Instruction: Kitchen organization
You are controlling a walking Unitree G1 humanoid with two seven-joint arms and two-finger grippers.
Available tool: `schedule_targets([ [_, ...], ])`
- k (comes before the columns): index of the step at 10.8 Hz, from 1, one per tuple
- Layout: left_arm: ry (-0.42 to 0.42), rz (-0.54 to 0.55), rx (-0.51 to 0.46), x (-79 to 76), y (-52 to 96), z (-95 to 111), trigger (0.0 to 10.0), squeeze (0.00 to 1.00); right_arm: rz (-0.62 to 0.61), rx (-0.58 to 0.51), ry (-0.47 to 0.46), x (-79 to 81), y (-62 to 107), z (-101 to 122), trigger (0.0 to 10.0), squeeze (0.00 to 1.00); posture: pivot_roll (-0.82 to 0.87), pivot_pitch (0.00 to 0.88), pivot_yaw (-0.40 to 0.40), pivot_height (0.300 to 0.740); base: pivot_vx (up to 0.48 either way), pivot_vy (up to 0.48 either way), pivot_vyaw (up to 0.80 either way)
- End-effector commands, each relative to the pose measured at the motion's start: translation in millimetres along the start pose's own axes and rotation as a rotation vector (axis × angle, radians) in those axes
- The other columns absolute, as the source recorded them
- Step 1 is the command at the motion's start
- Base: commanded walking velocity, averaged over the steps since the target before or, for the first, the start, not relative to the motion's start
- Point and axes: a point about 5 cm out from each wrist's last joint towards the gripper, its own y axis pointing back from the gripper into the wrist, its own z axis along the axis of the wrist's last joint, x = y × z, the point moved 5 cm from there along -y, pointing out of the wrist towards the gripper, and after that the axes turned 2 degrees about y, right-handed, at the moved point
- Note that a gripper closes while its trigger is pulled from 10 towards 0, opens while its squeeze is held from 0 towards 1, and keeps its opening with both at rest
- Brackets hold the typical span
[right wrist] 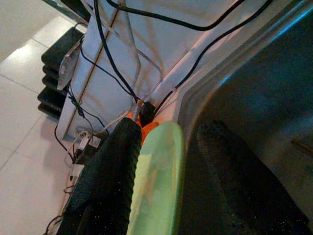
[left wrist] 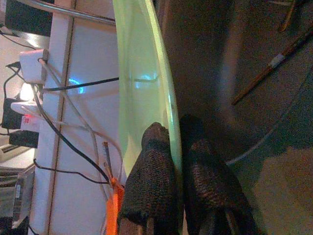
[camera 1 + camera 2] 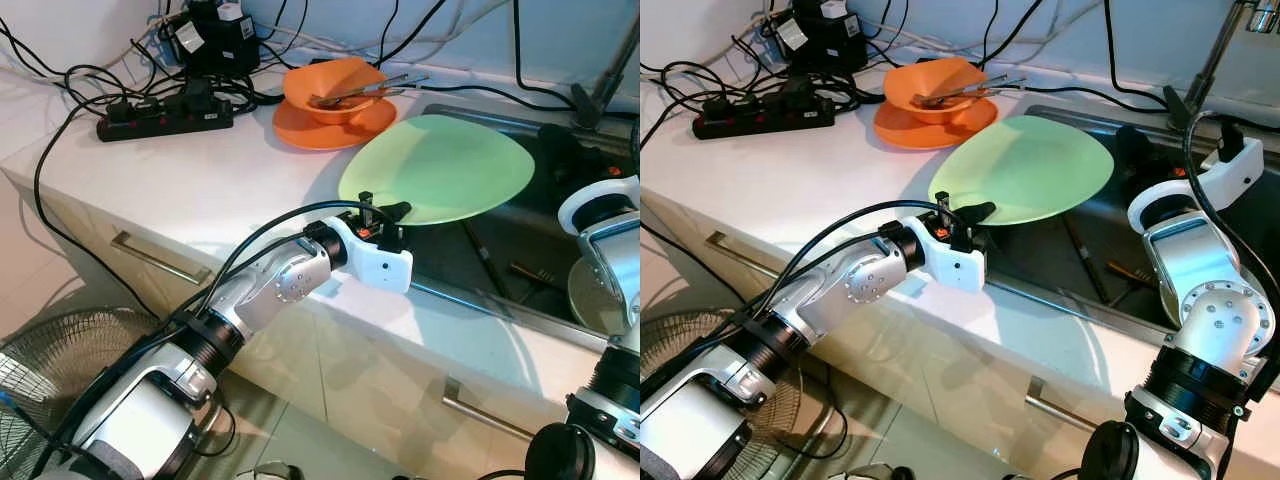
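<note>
Closest to the head camera is the left arm, and its left gripper (image 3: pixel 385 215) is clamped on the near rim of the green plate (image 3: pixel 440 165), one black finger above the rim and one below. Everything else I'll place off that plate. It's held roughly level, half over the white counter (image 3: pixel 200 170) and half out over the sink (image 3: pixel 1110 260).

Right gripper (image 1: pixel 166 166) is near the plate's far edge, over the sink, fingers spread still just short of the rim, not closed on it as far as I can see.

Risk-wise: that plate looks like smooth, glossy, thin plastic or melamine, wide and shallow, and it's pinched only at one edge. My guess is it could pivot or slip out and drop into the sink, where chopsticks (image 3: pixel 1080 265) lie below it. Behind the plate sit an orange bowl (image 3: pixel 335 85) on an orange plate (image 3: pixel 300 130), plus a tangle of cables and a power strip (image 3: pixel 165 120), so a wide swing could clip those.
</note>
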Motion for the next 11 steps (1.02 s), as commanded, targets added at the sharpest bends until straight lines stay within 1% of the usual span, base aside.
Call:
schedule_targets([
  [1,-0.006,-0.027,0.007,-9.4,-1.2,-1.2,10.0,0.0,0.002,0.043,0.002,1.5,2.1,-12.3,10.0,0.0,0.02,0.068,0.082,0.74,0.0,0.0,0.0],
  [2,-0.017,-0.005,0.013,-4.6,-2.1,-2.8,10.0,0.0,0.005,0.092,0.001,3.4,4.8,-27.5,10.0,0.0,0.02,0.066,0.081,0.74,0.0,0.0,0.0],
  [3,-0.029,0.02,0.02,0.2,-2.6,-3.9,10.0,0.0,-0.001,0.123,0.011,3.2,6.4,-38.2,10.0,0.0,0.02,0.063,0.081,0.74,0.0,0.0,0.0],
  [4,-0.034,0.03,0.023,2.2,-2.8,-4.6,10.0,0.0,-0.003,0.13,0.004,3.2,6.6,-41.1,10.0,0.0,0.03,0.063,0.082,0.74,0.0,0.0,0.0],
  [6,-0.038,0.034,0.025,2.5,-3.6,-5.2,10.0,0.0,0.014,0.13,-0.006,9.1,6.3,-42.7,10.0,0.0,0.02,0.06,0.079,0.74,0.0,0.0,0.0],
  [7,-0.039,0.035,0.024,2.1,-3.7,-5.1,10.0,0.0,0.017,0.127,-0.016,10.5,6.0,-42.9,0.0,0.0,0.02,0.06,0.078,0.74,0.0,0.0,0.0],
  [11,-0.054,0.041,0.045,1.8,-2.6,-9.0,10.0,0.0,0.024,0.132,-0.019,13.1,5.5,-44.9,0.0,0.0,0.03,0.063,0.075,0.74,0.0,0.0,0.0],
])
